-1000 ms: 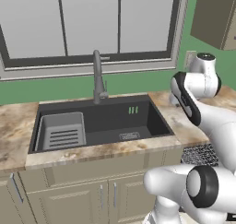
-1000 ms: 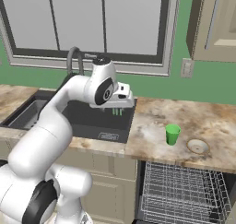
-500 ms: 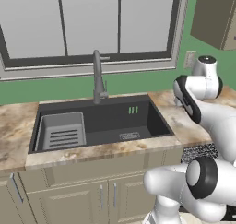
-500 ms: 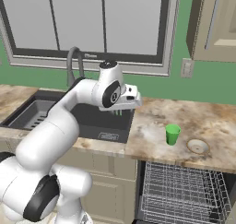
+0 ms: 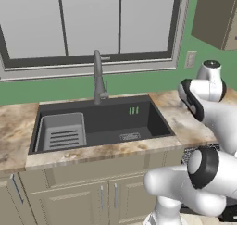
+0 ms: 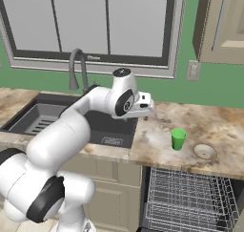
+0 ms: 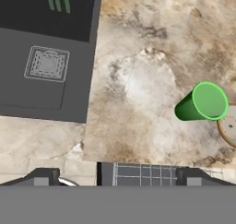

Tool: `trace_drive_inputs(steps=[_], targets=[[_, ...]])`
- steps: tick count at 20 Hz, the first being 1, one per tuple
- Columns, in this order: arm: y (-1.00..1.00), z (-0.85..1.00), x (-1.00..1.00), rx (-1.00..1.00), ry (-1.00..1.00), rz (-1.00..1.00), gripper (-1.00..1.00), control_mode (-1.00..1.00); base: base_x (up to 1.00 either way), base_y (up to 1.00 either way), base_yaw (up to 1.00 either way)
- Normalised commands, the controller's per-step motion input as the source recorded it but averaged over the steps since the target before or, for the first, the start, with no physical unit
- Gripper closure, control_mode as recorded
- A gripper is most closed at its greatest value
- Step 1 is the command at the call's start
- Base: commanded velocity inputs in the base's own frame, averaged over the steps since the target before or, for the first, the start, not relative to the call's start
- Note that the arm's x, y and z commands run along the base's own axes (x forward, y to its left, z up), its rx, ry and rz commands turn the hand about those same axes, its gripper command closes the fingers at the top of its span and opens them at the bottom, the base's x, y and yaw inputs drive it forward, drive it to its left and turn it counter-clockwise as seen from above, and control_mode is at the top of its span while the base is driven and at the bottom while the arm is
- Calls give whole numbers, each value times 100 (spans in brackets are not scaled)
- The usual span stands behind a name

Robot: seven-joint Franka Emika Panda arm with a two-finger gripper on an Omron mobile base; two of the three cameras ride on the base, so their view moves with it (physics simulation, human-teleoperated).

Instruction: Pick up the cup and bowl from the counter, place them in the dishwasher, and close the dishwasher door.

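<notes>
So the dark sink (image 6: 71,119) is on the left, cut into the counter (image 6: 157,135). Gripper (image 6: 147,107) hangs above the counter just right of it, jaws wide apart, nothing in them. Right of that stands the green cup (image 6: 178,139), then the bowl (image 6: 205,152) close beside it. The dishwasher rack (image 6: 188,200) sits open below them.

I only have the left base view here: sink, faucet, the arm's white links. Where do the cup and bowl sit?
Observer: The small bright green cup stands upright on the marbled stone counter, right of the dark sink.
Operator: And the bowl?
Observer: The shallow beige bowl lies just right of the cup, apart from it.
Operator: Is the gripper holding anything?
Observer: No. The gripper is open, above the counter short of the cup.
Operator: Dishwasher?
Observer: Its grey wire rack shows below the counter.
</notes>
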Motion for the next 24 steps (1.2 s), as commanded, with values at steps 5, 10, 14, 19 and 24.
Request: trace_drive_inputs(steps=[5,10,14,19,24], targets=[[-28,-15,7,0,0,0,-100,-100,0,0,0],[-28,-6,3,0,0,0,-100,-100,0,0,0],[-30,-12,3,0,0,0,-100,-100,0,0,0],[-27,-13,2,0,0,0,-100,-100,0,0,0],[-13,-24,0,0,0,0,-100,-100,0,0,0]])
